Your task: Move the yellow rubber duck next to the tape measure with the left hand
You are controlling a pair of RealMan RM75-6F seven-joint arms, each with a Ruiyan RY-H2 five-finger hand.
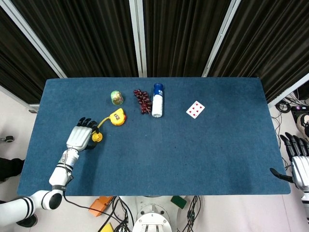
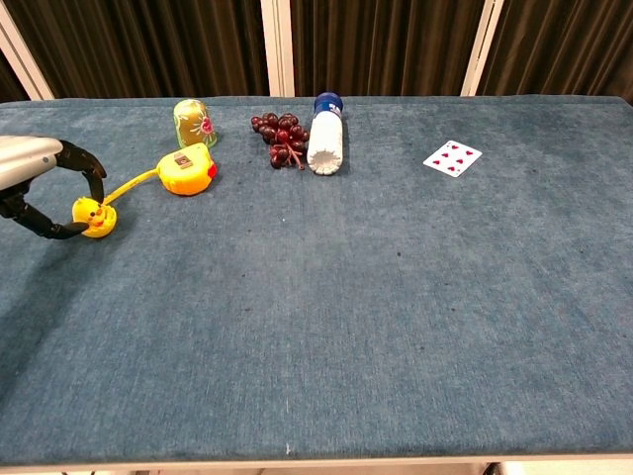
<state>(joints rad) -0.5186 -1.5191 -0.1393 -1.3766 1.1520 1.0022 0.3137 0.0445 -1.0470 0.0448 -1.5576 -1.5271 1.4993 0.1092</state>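
Observation:
The yellow rubber duck [image 1: 97, 137] [image 2: 92, 216] sits in a small yellow scalloped bowl on the blue table [image 1: 183, 150], at the tip of the strip pulled out of the yellow tape measure [image 1: 117, 117] [image 2: 188, 170]. My left hand [image 1: 79, 137] [image 2: 40, 188] lies just left of the duck. Its fingers [image 2: 84, 163] and thumb arch loosely around the duck from above and below, and no firm grip shows. My right hand [image 1: 299, 164] hangs off the table's right edge with its fingers spread and nothing in it. The chest view does not show it.
Along the back of the table lie a small green object [image 1: 116, 97] [image 2: 194, 122], a bunch of dark grapes [image 1: 142, 100] [image 2: 279, 137], a white bottle with a blue cap [image 1: 157, 100] [image 2: 325, 134] on its side, and a playing card [image 1: 195, 109] [image 2: 452, 157].

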